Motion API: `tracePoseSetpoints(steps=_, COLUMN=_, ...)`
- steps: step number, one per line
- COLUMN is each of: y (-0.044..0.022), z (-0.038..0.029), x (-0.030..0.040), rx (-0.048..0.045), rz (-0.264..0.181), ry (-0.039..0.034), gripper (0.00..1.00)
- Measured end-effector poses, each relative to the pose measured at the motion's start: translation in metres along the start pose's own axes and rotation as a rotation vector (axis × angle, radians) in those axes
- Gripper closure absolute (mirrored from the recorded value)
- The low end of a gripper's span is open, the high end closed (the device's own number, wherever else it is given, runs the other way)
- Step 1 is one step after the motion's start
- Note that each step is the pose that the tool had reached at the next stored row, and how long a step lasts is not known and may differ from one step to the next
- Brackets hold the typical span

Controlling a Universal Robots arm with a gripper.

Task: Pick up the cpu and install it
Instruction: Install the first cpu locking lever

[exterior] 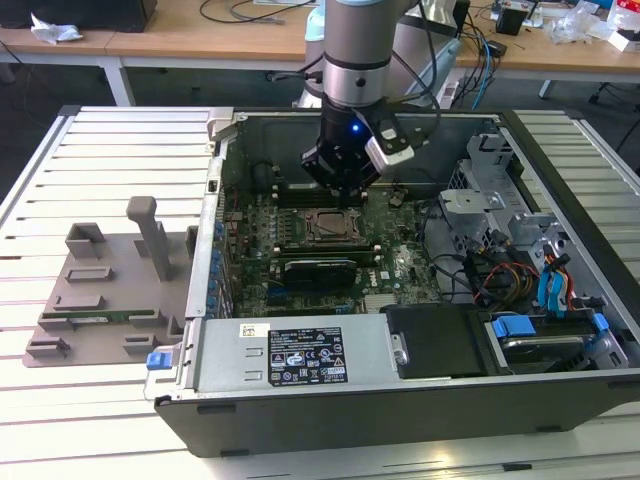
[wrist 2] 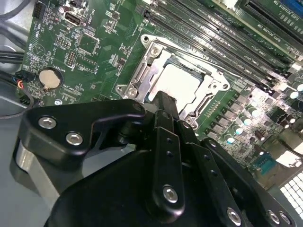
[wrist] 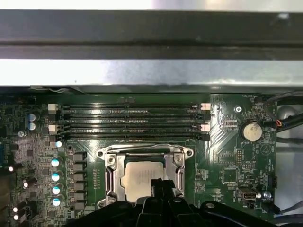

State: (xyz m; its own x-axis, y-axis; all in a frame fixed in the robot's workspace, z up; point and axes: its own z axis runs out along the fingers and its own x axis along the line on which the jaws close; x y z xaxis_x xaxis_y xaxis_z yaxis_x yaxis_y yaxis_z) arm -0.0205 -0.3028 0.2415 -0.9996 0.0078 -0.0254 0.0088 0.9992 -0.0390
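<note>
- Inside the open computer case (exterior: 560,200), I see the cpu (wrist: 142,175) lying in the motherboard socket (wrist: 110,163).
- My pincer (wrist 2: 163,101) hangs just above it, fingers pressed together, holding nothing.

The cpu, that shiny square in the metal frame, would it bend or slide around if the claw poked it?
The cpu looks like a flat metal-topped plate, so it is probably stiff, not bendy. It sits inside the socket frame, so a nudge likely wouldn't slide it far. Its smooth top may be slippery for the claw.
</note>
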Motion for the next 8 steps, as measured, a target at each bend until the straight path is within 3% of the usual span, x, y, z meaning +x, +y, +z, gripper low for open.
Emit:
tracePoseSetpoints(steps=5, y=-0.0007, z=-0.0183, x=0.0000, rx=0.0081, rz=0.000, ry=-0.0039, gripper=0.89)
tracePoseSetpoints(steps=8, y=-0.0008, z=-0.0198, x=0.0000, rx=0.0089, rz=0.000, ry=-0.0040, gripper=0.89)
